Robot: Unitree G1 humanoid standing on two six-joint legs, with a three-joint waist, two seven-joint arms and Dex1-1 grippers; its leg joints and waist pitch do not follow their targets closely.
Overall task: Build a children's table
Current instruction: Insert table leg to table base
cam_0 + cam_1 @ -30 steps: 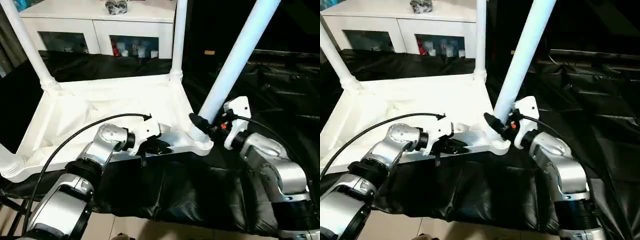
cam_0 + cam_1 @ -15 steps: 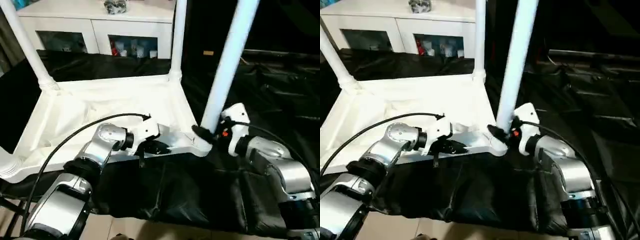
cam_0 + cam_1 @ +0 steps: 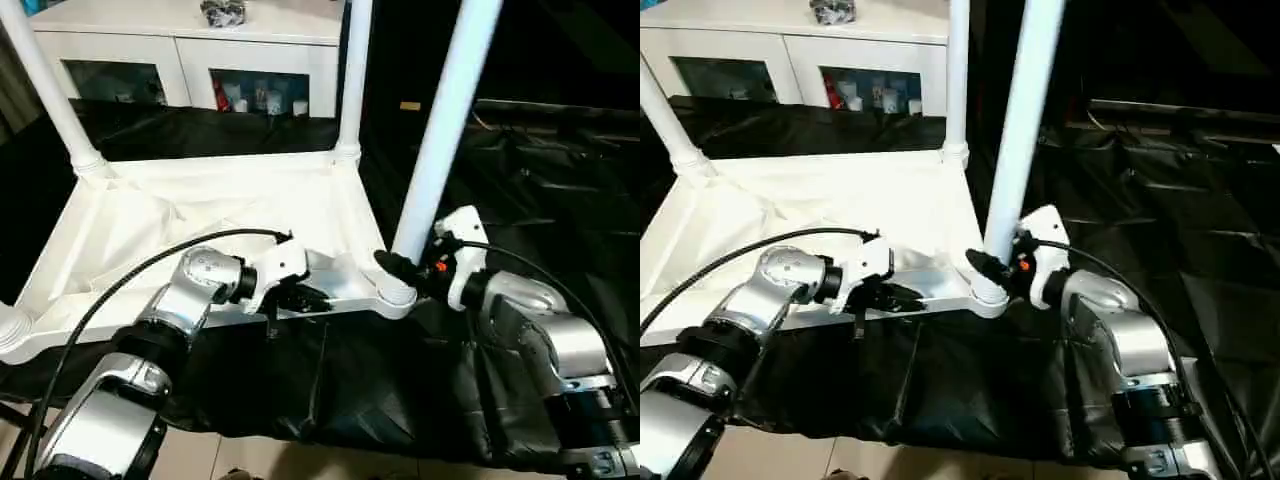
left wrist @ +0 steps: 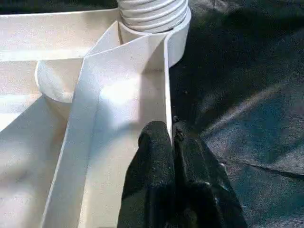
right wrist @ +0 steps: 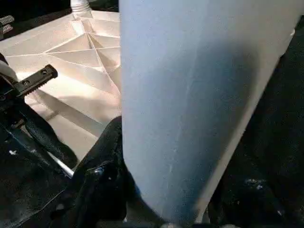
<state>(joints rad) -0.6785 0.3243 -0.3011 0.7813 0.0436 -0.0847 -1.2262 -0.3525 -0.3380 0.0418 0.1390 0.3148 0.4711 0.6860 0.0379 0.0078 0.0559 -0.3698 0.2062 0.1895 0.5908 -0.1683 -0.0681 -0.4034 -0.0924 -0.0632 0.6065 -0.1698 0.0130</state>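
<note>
At the tabletop's (image 3: 200, 215) near right corner socket (image 3: 393, 293), the fourth leg (image 3: 440, 130) stands almost upright, its long axis leaning slightly. Right gripper (image 3: 405, 270) is clamped round its base; left gripper (image 4: 172, 142) pinches the near rim beside it.

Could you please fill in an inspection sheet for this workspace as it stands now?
Surface: black sheet, wrinkled.
Job's things: tabletop upside down; three legs upright in corner sockets, near right leg slightly tilted.
Clutter: nothing seen.
Grippers: left gripper pinching the tabletop's near rim; right gripper clamped low on the near right leg.
Cables: black cable looping over the left arm.
Surroundings: white cabinet behind.
</note>
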